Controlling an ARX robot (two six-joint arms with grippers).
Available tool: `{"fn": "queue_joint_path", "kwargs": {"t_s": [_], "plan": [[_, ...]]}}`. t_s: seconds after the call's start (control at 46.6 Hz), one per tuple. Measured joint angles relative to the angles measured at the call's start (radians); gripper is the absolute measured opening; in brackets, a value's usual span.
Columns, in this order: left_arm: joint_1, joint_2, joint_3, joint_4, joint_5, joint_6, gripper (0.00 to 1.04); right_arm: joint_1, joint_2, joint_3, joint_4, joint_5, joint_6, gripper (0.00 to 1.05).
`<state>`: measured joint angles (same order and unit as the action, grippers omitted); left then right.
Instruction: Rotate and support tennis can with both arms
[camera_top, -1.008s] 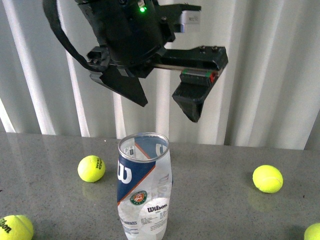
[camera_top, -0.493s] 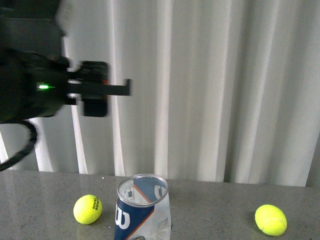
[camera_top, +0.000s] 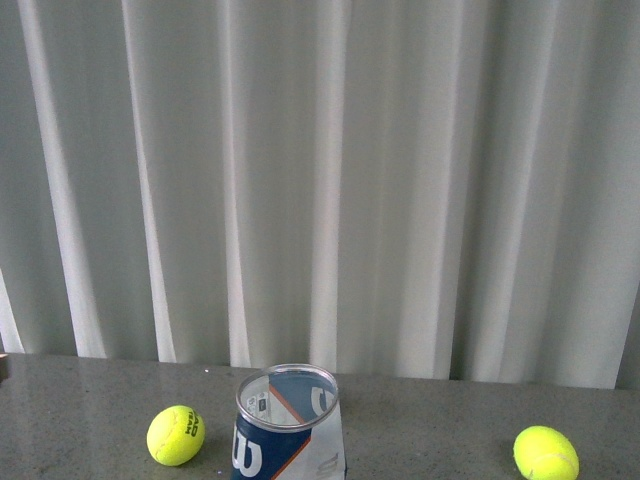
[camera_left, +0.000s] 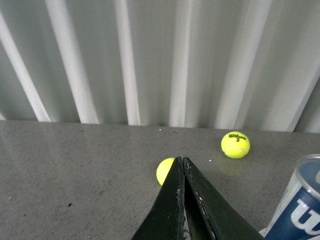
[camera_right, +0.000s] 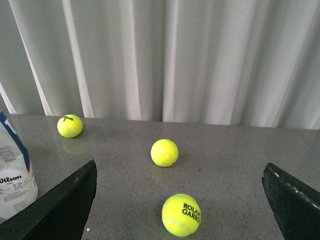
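The tennis can (camera_top: 288, 425) stands upright on the grey surface (camera_top: 90, 400), its open silver-rimmed mouth up; the front view shows only its upper part, with neither arm in sight. A tennis ball (camera_top: 176, 435) lies just to its left and another ball (camera_top: 546, 453) well off to its right, before a white curtain (camera_top: 320, 180).

In the left wrist view the can (camera_left: 300, 205) shows at the picture's edge, apart from the left claw (camera_left: 183, 167), whose two black fingers are pressed together with nothing between them. A ball (camera_left: 165, 171) lies just beyond their tips, another (camera_left: 235, 144) further off.

In the right wrist view the right claw (camera_right: 177, 170) is spread wide. The can (camera_right: 12, 175) stands outside it, beside one finger (camera_right: 60, 205). Two balls (camera_right: 164, 152) (camera_right: 181, 214) lie between the fingers; a third (camera_right: 70, 125) rests near the curtain.
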<state>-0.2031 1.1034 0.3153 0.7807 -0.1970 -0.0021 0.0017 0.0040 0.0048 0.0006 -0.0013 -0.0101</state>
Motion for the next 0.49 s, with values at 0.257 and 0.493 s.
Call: {"fn": "queue_joint_path", "kwargs": {"t_s": [0.257,0.493], "plan": [[0.079,-0.182,-0.151,-0.028,0.080,0.000,0.04,0.000,0.000,0.000,0.000,0.000,0.000,0.98],[0.178,-0.350,-0.232,-0.120,0.190,0.000,0.04,0.000,0.000,0.000,0.000,0.000,0.000,0.98]]}}
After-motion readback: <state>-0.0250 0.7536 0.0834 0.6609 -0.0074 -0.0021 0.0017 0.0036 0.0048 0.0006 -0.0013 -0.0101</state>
